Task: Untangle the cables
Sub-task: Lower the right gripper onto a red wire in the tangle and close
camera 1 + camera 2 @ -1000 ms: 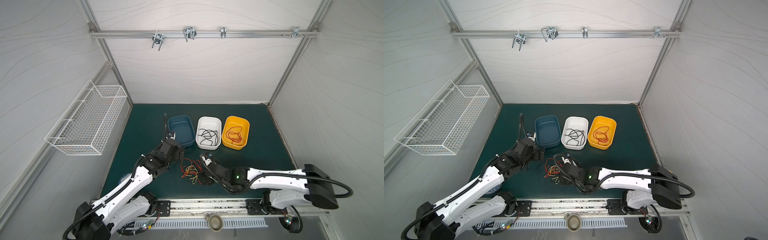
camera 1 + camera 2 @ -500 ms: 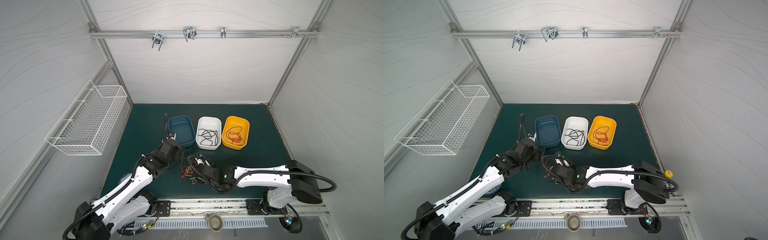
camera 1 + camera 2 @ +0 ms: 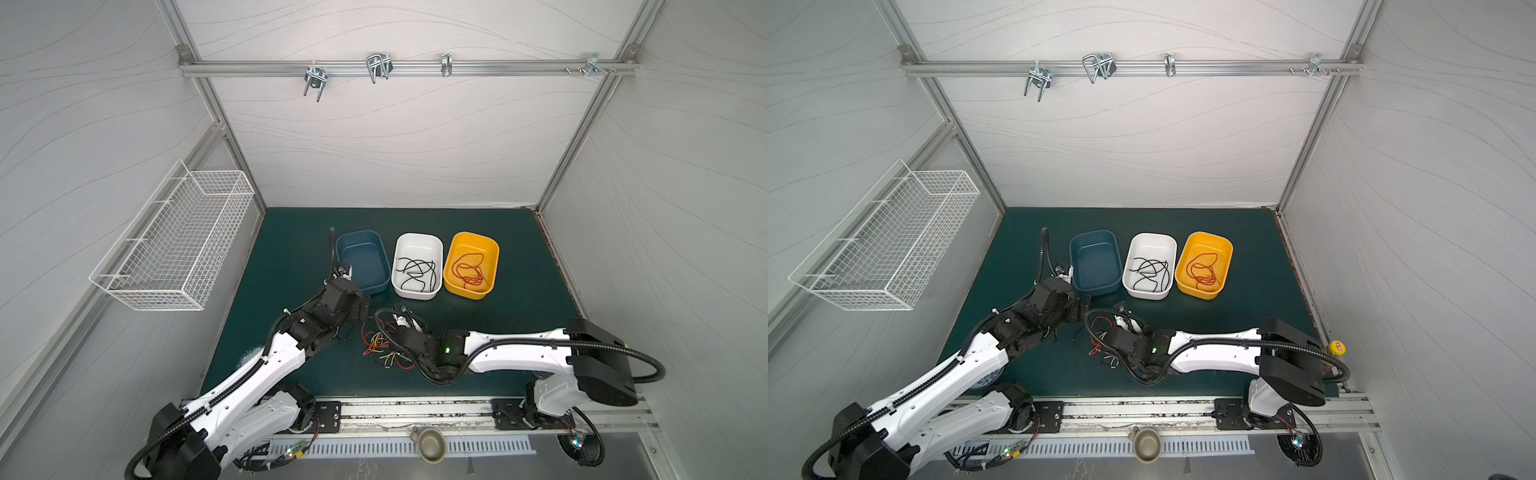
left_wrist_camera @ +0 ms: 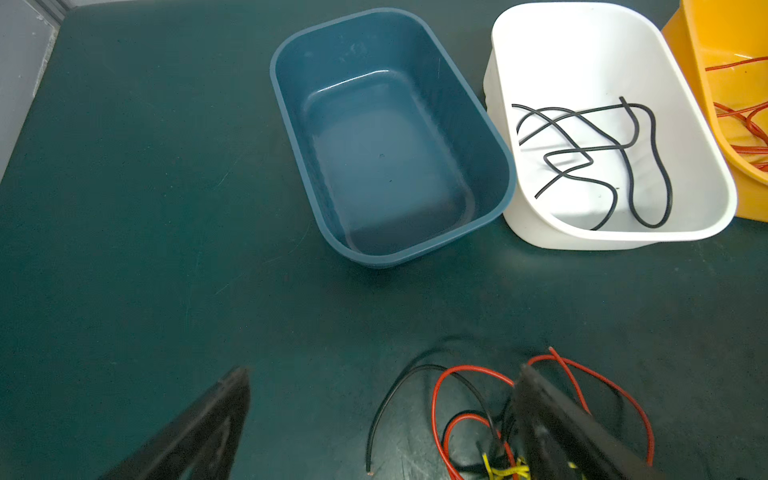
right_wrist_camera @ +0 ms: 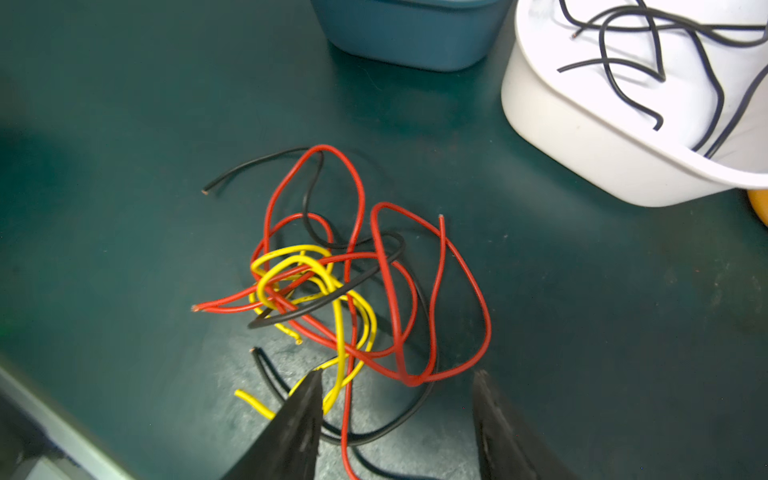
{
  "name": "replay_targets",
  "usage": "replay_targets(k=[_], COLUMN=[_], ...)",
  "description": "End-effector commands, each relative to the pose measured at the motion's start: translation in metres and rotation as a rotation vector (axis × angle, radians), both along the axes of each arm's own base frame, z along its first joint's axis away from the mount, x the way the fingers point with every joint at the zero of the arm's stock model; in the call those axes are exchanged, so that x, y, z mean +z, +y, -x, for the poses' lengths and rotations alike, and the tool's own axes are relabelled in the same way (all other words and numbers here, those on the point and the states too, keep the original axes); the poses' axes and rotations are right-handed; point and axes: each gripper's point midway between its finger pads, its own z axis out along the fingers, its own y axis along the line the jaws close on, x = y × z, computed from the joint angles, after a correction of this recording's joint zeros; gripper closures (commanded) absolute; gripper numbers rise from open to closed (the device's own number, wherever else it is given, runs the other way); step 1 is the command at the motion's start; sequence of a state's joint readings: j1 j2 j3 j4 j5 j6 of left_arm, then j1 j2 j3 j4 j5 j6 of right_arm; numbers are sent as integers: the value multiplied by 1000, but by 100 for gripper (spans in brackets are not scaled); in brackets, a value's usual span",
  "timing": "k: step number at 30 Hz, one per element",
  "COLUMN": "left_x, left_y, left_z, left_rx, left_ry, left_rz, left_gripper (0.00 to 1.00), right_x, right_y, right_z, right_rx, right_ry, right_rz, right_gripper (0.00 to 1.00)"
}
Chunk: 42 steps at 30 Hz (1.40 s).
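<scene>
The cables, a loose tangle of red, yellow and black wires (image 5: 332,286), lie on the green mat in front of the tubs in both top views (image 3: 380,345) (image 3: 1100,338). My right gripper (image 5: 398,374) is low over the tangle's near side. Its jaws stand apart with red, yellow and black strands in the gap, and one fingertip (image 5: 311,386) touches a yellow strand. My left gripper (image 4: 383,371) is wide open just left of the tangle (image 4: 465,411) and holds nothing. One finger (image 4: 548,419) hides part of the wires.
Three tubs stand in a row behind the tangle: a blue one (image 3: 359,257) with nothing in it, a white one (image 3: 417,245) holding black cables (image 3: 415,272), and a yellow one (image 3: 469,245) holding a red cable (image 3: 469,270). A wire basket (image 3: 174,245) hangs on the left wall.
My right arm has swung left over the tangle and its jaws have narrowed around the strands. The left arm has stayed still.
</scene>
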<state>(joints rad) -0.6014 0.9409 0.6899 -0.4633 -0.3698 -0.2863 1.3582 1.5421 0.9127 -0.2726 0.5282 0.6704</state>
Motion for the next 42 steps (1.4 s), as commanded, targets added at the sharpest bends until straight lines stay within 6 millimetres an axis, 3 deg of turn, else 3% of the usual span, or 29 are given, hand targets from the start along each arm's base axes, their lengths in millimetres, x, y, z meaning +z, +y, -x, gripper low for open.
replay_targets(k=[1,17,30,36,42], left_x=[21,19,18,18,17], left_y=[-6,-7,-7,-7,-7], left_z=[-7,-8,-8,-8,-8], left_rx=[-9,-12,-12,-12,-13], left_ry=[-51,-44,-41,-42,-38], left_rz=[24,18,17,17,15], left_gripper=[0,0,0,0,0], right_x=[-11,-24,-29,-21,-1], right_y=[-4,-3,-6,-11,-28], right_z=[-1,-13,-12,-9,-9], right_rx=[-20,-44,-39,-35,-61], right_ry=[27,73,84,90,59], right_rz=[13,8,7,-14,-46], right_gripper=[44,71,87,100,100])
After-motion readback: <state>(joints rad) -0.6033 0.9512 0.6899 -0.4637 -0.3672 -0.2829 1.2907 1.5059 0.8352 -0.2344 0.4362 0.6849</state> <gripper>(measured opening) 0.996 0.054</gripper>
